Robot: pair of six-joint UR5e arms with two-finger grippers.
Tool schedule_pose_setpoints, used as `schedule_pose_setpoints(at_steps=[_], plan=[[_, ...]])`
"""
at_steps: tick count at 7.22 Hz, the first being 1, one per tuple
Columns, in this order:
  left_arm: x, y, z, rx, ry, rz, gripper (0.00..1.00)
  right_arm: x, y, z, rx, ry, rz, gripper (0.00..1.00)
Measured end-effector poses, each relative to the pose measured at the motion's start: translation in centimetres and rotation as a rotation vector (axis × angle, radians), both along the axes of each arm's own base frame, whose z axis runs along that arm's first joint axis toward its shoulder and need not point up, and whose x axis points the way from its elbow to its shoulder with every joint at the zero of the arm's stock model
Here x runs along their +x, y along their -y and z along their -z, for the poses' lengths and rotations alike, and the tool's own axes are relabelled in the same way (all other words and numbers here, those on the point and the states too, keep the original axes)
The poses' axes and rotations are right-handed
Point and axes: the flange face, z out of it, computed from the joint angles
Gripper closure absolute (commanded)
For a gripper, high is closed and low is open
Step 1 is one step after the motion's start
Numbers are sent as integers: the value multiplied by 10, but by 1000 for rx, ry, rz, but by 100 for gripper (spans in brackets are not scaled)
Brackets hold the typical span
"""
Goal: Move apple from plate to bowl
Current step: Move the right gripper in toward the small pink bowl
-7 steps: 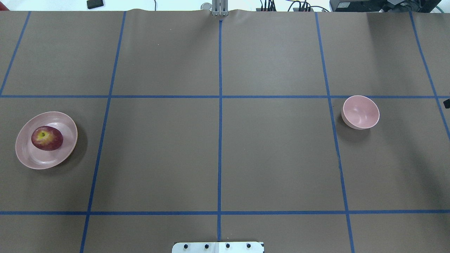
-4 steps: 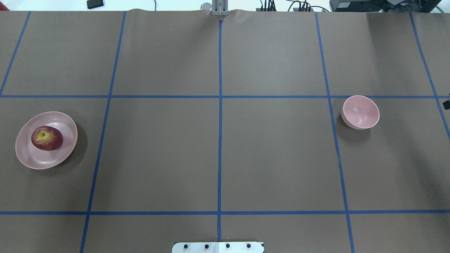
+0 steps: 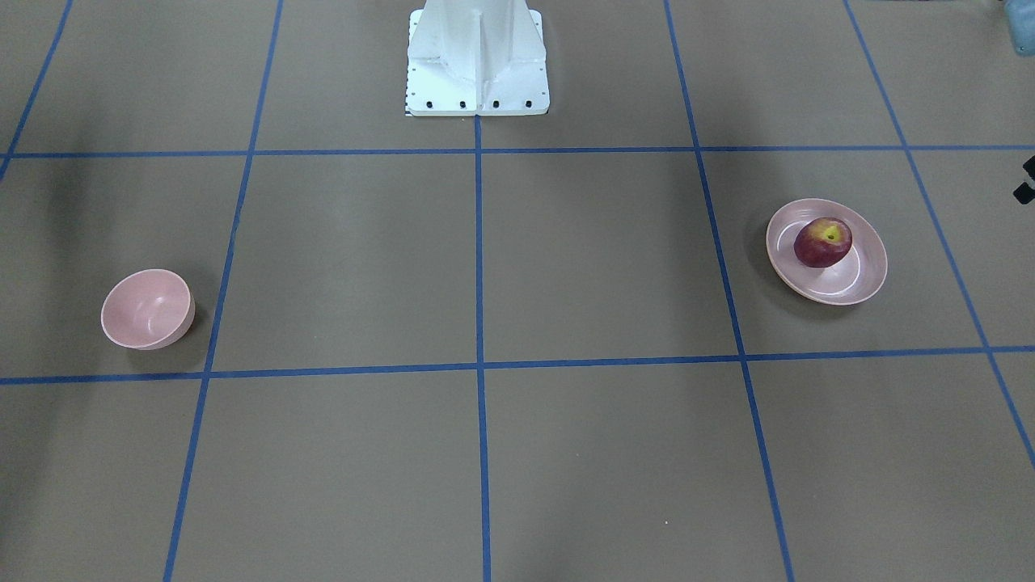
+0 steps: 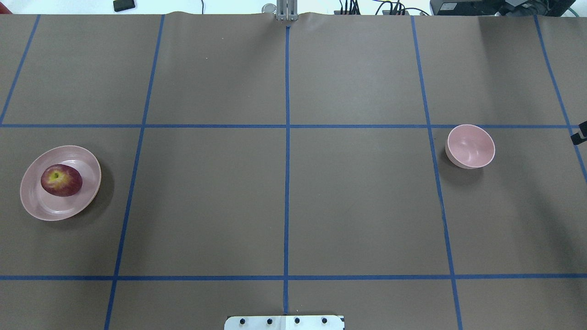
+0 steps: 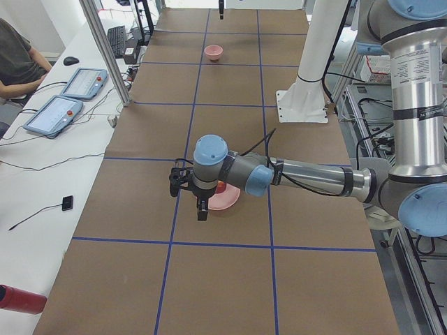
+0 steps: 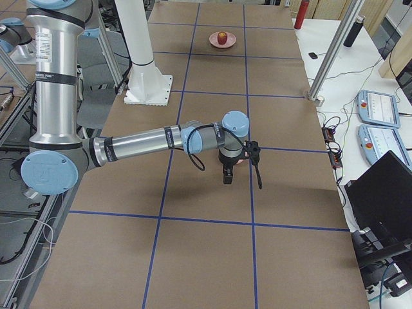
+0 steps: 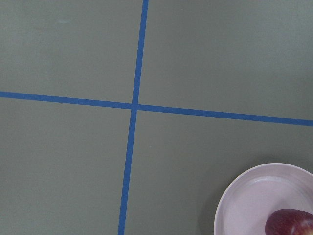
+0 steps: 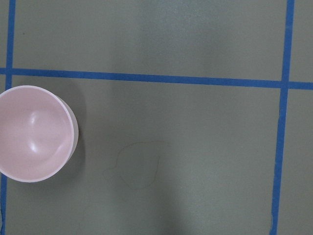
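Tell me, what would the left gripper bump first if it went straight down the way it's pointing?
Probably the brown table near the blue tape cross, not the plate or apple, which sit off to one side. Depth is hard to judge.

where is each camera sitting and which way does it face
Front-facing: across the table, looking down toward the robot's base.
Overhead: behind the robot, looking forward and down; base edge shows.
Exterior left: table's left end, along it; left arm near.
Exterior right: opposite end; right arm near.
Left wrist: down onto plate and apple; no body.
Right wrist: down onto bowl; no body.
Front-facing and overhead share all three, sides swapped.
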Motion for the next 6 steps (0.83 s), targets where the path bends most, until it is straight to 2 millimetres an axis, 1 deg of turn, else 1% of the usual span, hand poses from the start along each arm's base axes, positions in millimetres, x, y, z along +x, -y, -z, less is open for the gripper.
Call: schedule_pose_setpoints(at_steps=[3, 5, 6], plan=[[0, 0, 0, 0, 1, 0, 2, -9, 0, -2, -2, 16, 16, 0], [0, 0, -1, -3, 1, 0, 2, -13, -5, -6, -44, 86, 32, 0], [0, 0, -1, -3, 1, 0, 2, -13, -6, -5, -51, 108, 37, 0]])
